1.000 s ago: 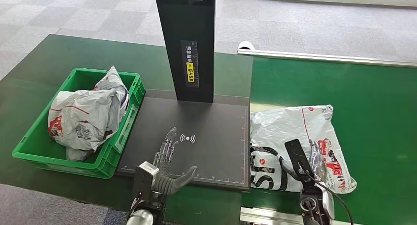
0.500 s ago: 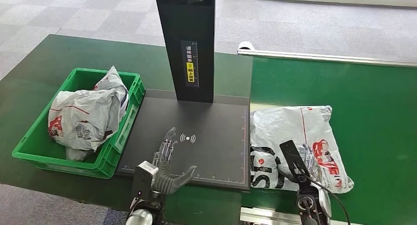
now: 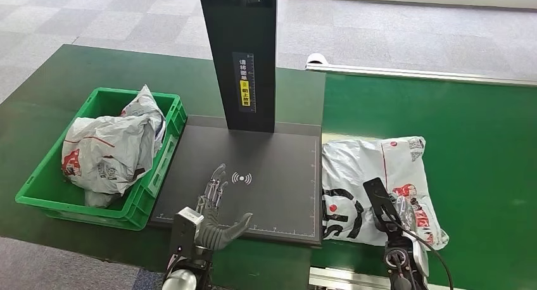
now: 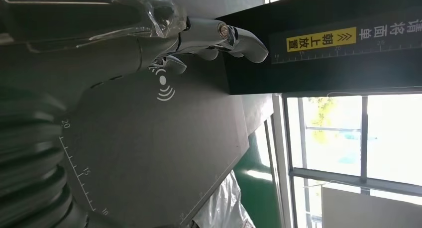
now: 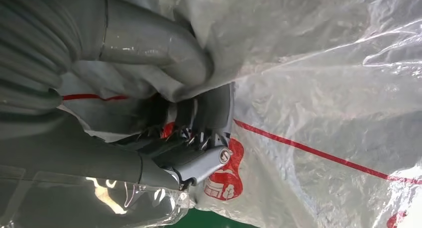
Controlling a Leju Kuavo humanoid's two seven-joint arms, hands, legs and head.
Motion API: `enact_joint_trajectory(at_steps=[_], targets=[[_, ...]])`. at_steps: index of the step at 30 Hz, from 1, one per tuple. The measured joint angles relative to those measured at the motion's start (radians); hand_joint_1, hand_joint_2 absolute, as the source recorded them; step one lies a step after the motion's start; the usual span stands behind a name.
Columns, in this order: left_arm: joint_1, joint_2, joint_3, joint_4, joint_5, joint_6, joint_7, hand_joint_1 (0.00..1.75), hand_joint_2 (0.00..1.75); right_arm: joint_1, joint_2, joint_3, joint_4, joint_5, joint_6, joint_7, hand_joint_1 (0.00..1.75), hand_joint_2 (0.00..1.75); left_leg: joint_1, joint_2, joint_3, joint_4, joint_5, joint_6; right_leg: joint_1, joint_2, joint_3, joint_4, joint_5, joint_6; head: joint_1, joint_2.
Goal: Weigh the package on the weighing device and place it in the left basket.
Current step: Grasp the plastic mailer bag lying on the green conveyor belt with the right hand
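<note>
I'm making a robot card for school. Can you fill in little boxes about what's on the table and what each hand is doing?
Right hand: grips the white package lying on the green belt
Left hand: open, above the scale
Scale: black plate, nothing on it
Basket: green, left of the scale, with bagged parcels inside

My left hand point(image 3: 215, 204) flat, fingers spread, holding nothing, my right hand point(image 3: 400, 212) (thumb and fingers closed) gripping the package point(image 3: 367, 170)
</note>
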Motion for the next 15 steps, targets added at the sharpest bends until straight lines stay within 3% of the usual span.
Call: enact_joint_trajectory(at_steps=[7, 15], targets=[[0.002, 0.0, 0.001, 0.0, 0.0, 0.006, -0.001, 0.0, 1.75, 0.008, 0.0, -0.004, -0.011, -0.022, -0.054, -0.049, 1.75, 1.75, 0.0, 0.0, 0.0, 0.0, 0.0, 0.0, 0.0, 0.0, 0.0, 0.0, 0.0, 0.0, 0.0, 0.0], [0.009, 0.003, 0.006, -0.007, 0.0, 0.01, -0.011, 0.0, 1.75, 0.048, 0.012, -0.01, -0.142, -0.06, -0.137, -0.122, 1.75, 1.75, 0.0, 0.0, 0.0, 0.0, 0.0, 0.0, 0.0, 0.0, 0.0, 0.0, 0.0, 0.0, 0.0, 0.0]])
